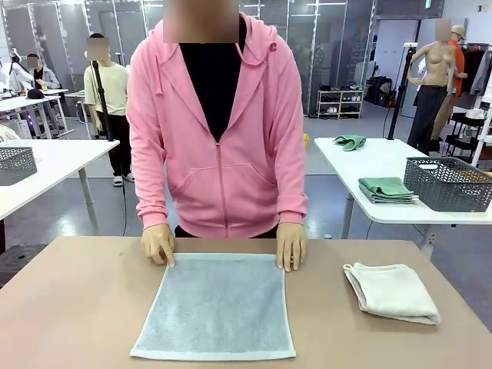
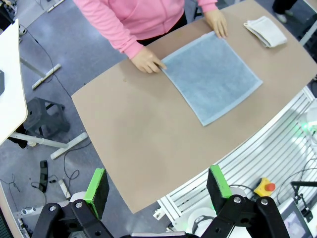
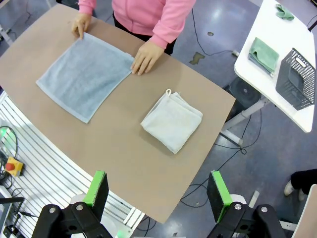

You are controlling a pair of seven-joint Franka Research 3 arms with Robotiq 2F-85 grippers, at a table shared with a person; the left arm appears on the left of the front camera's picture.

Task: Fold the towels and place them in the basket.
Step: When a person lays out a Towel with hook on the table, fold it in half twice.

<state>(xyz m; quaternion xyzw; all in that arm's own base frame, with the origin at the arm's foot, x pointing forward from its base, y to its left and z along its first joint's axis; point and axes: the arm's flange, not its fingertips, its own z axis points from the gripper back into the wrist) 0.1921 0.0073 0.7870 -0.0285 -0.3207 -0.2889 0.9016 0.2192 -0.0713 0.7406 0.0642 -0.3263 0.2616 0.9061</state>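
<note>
A pale blue-grey towel (image 1: 219,304) (image 2: 210,74) (image 3: 84,74) lies spread flat in the middle of the brown table (image 1: 69,307). A person in a pink hoodie presses both hands (image 1: 159,244) (image 1: 291,244) on its two far corners. A cream towel (image 1: 392,290) (image 2: 265,30) (image 3: 172,120) rests folded on the table's right part. My left gripper (image 2: 157,184) hangs open high above the table's near left edge, holding nothing. High over the near right edge, my right gripper (image 3: 158,189) is open and empty too. A dark grey mesh basket (image 1: 448,183) (image 3: 296,79) stands on a neighbouring white table.
Folded green towels (image 1: 387,188) (image 3: 263,53) lie beside that basket. Another grey basket (image 1: 15,163) sits on a white table at the left. A ribbed metal base with a red stop button (image 2: 267,187) (image 3: 11,166) runs along the near table edge.
</note>
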